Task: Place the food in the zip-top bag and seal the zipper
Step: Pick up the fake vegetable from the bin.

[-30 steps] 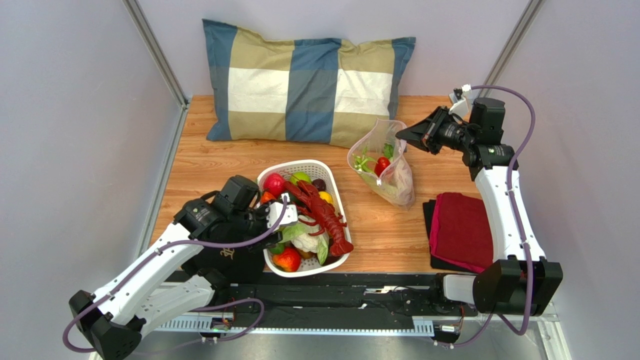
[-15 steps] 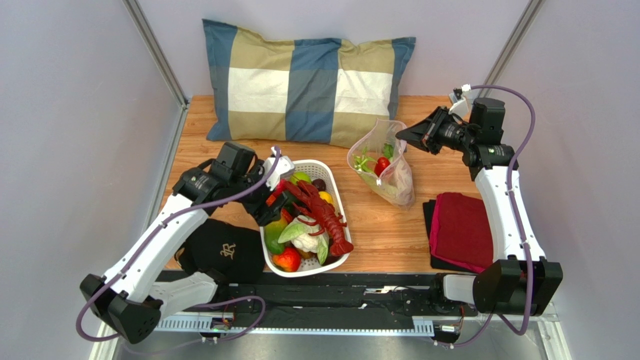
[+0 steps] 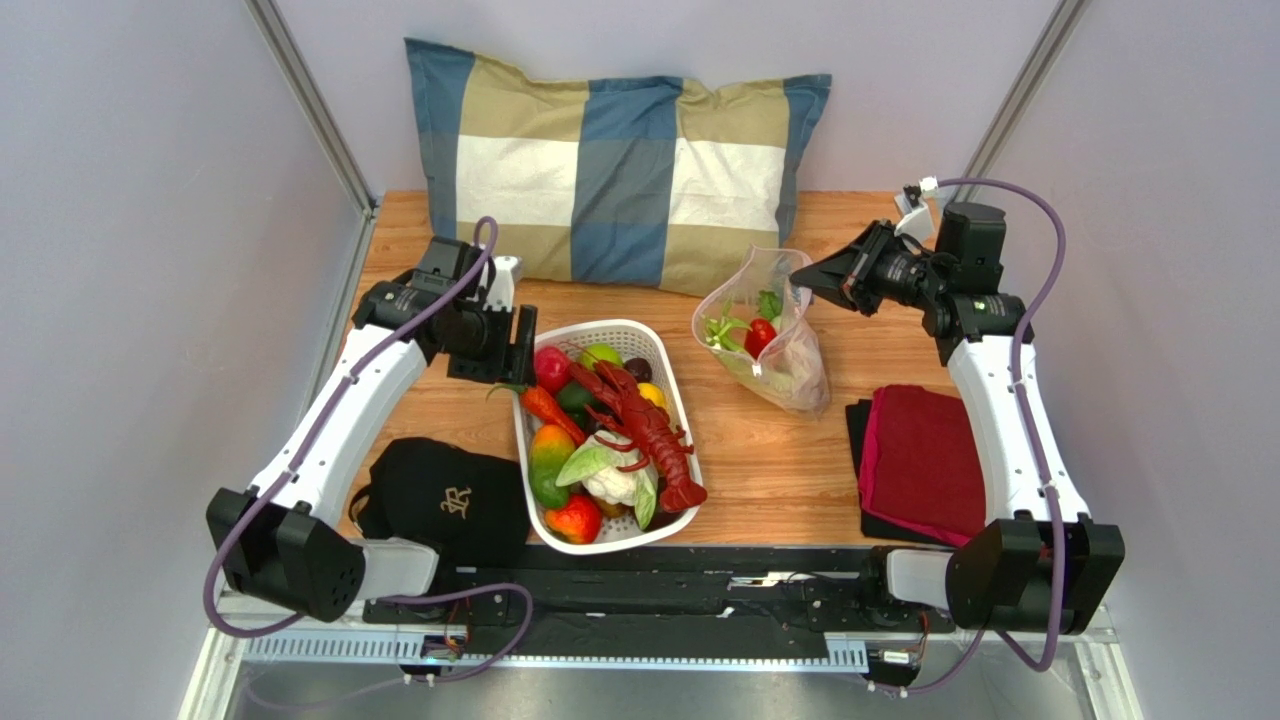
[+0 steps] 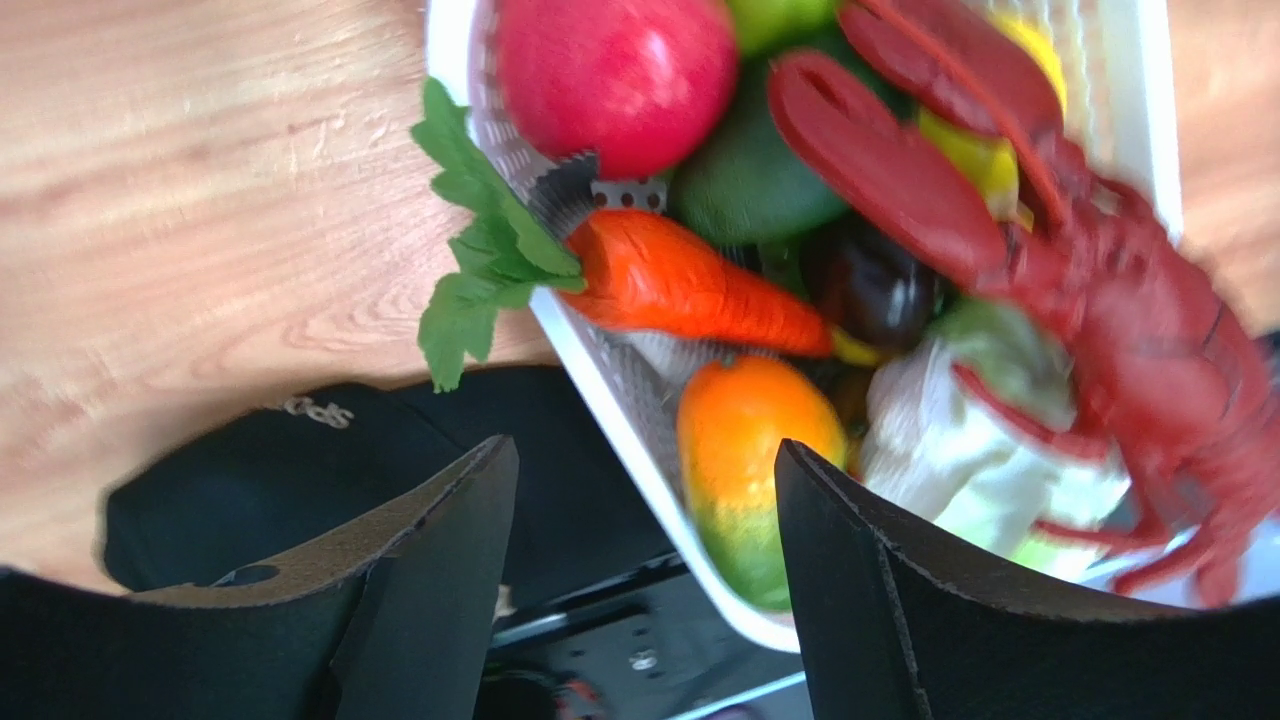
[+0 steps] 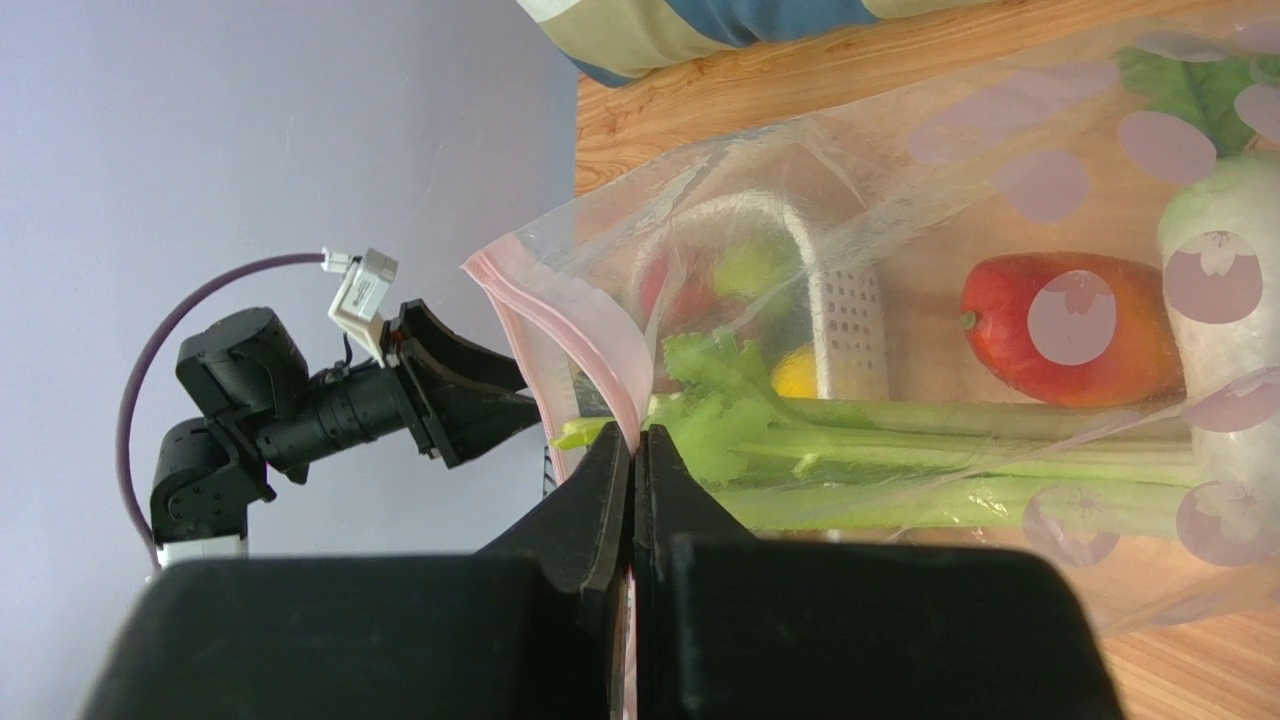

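Bag [image 3: 762, 333] is on table [image 3: 781, 465], back-right of centre, btwn pillow [image 3: 616, 158] and red cloth [image 3: 920, 458]. Bottom rests on the wood, top corner held up. Zipper [image 5: 559, 345] is unsealed and the mouth gapes. Inside, per R wrist cam: green stalk [image 5: 962, 450] lying lengthwise, red fruit [image 5: 1070, 330] beside it, and sth white [image 5: 1225, 225] at frame edge that I can't ID. R jaws are fully closed, pinching the bag's mouth edge right at the pink strip. Other food sits in white basket [image 3: 601, 329] mid-table, apart from the bag. Lobster [image 3: 657, 428] is sprawled on top. Carrot [image 4: 684, 285] has its leaves hanging over the L rim. Also in there: apple [image 4: 616, 60], orange-green mango [image 4: 739, 450], pale leafy piece [image 4: 977, 435], and red-orange piece at the near end. L jaws are partly open w/ nothing in them, above the basket's L rim; carrot and mango show below the gap, no contact visible. Black cap [image 3: 443, 503] lies on table just L of basket; touching it or not, can't tell. Red cloth lies on a dark cloth [image 3: 860, 450] near the table's R edge.
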`<state>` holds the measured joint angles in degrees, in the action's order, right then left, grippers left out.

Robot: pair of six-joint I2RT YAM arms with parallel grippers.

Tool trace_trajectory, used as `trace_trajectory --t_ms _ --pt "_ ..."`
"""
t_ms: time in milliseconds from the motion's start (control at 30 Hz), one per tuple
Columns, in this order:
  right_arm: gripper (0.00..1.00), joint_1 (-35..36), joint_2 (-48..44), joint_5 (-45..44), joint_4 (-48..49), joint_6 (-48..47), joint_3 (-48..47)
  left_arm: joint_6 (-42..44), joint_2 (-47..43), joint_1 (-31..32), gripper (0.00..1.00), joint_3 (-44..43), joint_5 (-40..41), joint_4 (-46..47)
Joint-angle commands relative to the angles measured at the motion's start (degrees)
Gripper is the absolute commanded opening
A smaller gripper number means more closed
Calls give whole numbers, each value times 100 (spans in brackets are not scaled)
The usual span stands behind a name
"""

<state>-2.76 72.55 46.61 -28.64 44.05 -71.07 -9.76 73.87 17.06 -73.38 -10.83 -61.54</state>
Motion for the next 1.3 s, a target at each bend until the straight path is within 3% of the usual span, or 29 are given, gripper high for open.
trace_trajectory --t_ms 0,100,167,233,333,400,433,467,533,567,600,633,700,767,933,1133,1267 --pt "0 -14 -145 41 78 -99 -48 -1483 268 -27 72 -326 510 -182" --pt "0 -14 -145 24 78 -90 -39 -1915 331 -27 67 -212 512 -69" --pt "0 -14 -154 15 87 -81 -13 -2039 356 -27 58 -124 372 45" --pt "0 -14 -136 15 87 -90 -21 -1777 427 16 53 -115 3 194" --pt "0 -14 -128 15 61 -142 -39 -505 191 52 52 87 -418 782" --pt "0 -22 -119 32 34 -204 -56 1347 -273 43 57 341 -1074 1301" --pt "0 -22 -110 41 34 -221 -56 2241 -441 34 71 421 -1314 1398" --pt "0 -22 -101 50 26 -222 -65 3660 -591 26 79 482 -1569 1451" --pt "0 -22 -75 50 34 -222 -65 5152 -934 -18 93 746 -1833 1487" --pt "0 -14 -23 67 60 -213 -65 5856 -961 -45 94 773 -2018 1182" --pt "0 -14 4 68 78 -204 -56 7498 -918 -175 93 756 -2489 910" --pt "0 -14 30 76 113 -161 -56 8133 -848 -255 91 695 -2703 637" --pt "0 -14 110 85 183 -116 -82 10218 -376 -335 89 345 -3046 -609" --pt "0 -14 145 85 184 -99 -118 11246 38 -335 82 54 -3083 -1709" --pt "0 -22 154 41 70 -230 -267 12311 1182 -326 74 -659 -2917 -2257" --pt "0 -22 189 24 -1 -283 -285 12735 1297 -194 70 -256 -2293 -1854" --pt "0 -14 224 24 34 -248 -276 12518 1367 -54 69 -106 -2055 -1722"
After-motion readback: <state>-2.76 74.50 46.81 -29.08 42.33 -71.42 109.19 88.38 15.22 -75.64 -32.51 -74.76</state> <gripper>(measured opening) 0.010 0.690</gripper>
